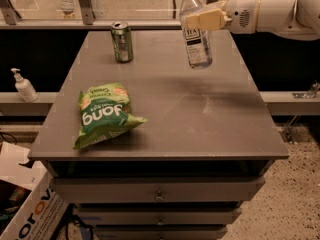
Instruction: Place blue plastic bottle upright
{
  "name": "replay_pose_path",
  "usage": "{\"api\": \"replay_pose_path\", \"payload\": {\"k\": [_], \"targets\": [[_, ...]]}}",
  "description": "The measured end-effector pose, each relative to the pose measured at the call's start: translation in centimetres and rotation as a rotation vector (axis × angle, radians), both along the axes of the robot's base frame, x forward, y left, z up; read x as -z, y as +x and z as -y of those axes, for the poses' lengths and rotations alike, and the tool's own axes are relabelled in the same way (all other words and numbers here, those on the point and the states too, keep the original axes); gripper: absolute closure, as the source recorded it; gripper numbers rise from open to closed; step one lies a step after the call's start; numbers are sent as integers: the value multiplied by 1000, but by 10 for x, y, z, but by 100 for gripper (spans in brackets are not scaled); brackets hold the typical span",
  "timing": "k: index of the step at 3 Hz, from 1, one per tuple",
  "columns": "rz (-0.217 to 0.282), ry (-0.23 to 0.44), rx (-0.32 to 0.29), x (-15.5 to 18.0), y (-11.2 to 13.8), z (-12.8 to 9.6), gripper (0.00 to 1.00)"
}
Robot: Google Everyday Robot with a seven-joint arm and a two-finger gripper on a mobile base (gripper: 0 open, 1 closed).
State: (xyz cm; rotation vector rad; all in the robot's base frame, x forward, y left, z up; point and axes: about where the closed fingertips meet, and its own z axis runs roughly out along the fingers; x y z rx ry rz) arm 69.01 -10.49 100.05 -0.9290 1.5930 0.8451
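The blue plastic bottle (pixel 196 34) is clear with a white cap and a pale label with a dark text panel. It hangs nearly upright, cap up, above the back right part of the grey table (pixel 200 114). My gripper (pixel 202 20) comes in from the right on a white arm and is shut on the bottle's upper body. The bottle's base is close to the tabletop; I cannot tell whether it touches.
A green soda can (pixel 122 42) stands at the table's back left. A green snack bag (pixel 104 113) lies front left. A white pump dispenser (pixel 23 85) stands on a ledge to the left. A cardboard box (pixel 25 209) sits on the floor at lower left.
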Motion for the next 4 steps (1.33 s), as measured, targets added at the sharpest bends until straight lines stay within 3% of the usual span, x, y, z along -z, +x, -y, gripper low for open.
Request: {"api": "replay_pose_path", "payload": {"k": [1, 2, 4], "targets": [[79, -16, -41, -6, -4, -13, 100], [78, -17, -40, -5, -4, -13, 100], [166, 56, -55, 17, -5, -15, 100]]}}
